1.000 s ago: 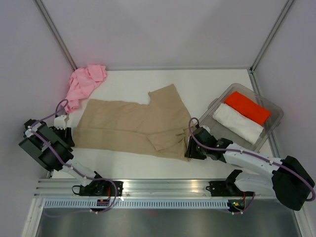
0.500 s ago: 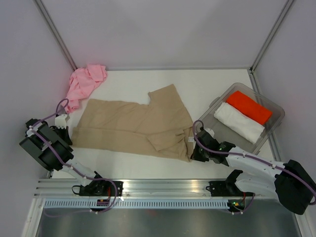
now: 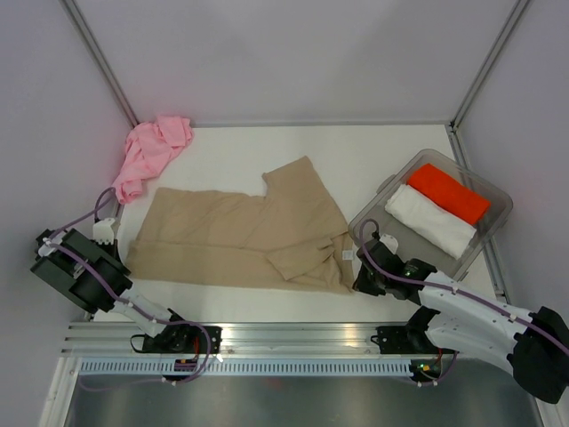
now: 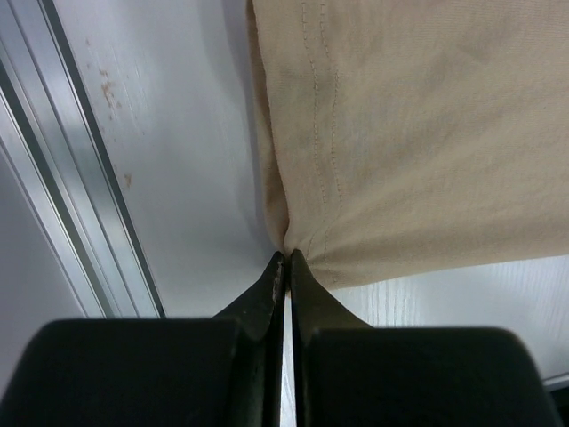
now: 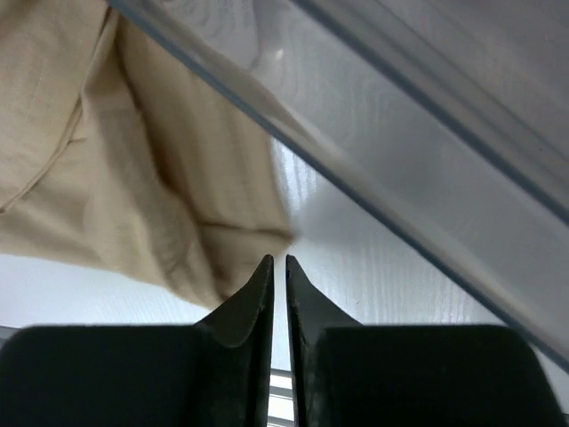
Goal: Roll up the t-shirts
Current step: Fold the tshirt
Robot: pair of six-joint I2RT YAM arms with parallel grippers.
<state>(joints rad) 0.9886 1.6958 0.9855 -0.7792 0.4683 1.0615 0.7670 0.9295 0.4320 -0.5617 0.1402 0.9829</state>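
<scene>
The tan t-shirt (image 3: 240,236) lies spread flat across the middle of the white table, one sleeve pointing to the back. The pink t-shirt (image 3: 147,156) is bunched in the back left corner. My left gripper (image 3: 120,253) is at the tan shirt's near left corner, shut on that hemmed corner (image 4: 302,240), which puckers into the tips (image 4: 286,256). My right gripper (image 3: 358,283) is at the shirt's near right corner, shut, and white table shows through the thin slit between its tips (image 5: 277,260). The tan cloth (image 5: 133,196) lies just left of them, blurred.
A clear plastic bin (image 3: 384,189) at the right holds a folded red cloth (image 3: 444,194) and a folded white cloth (image 3: 428,221). Its wall (image 5: 400,178) runs close above my right gripper. An aluminium rail (image 3: 284,334) borders the near edge, also beside my left gripper (image 4: 80,178).
Both grippers have gone from open to shut. Both arms have drawn toward the near edge, and the tan t-shirt has slid that way with them.
</scene>
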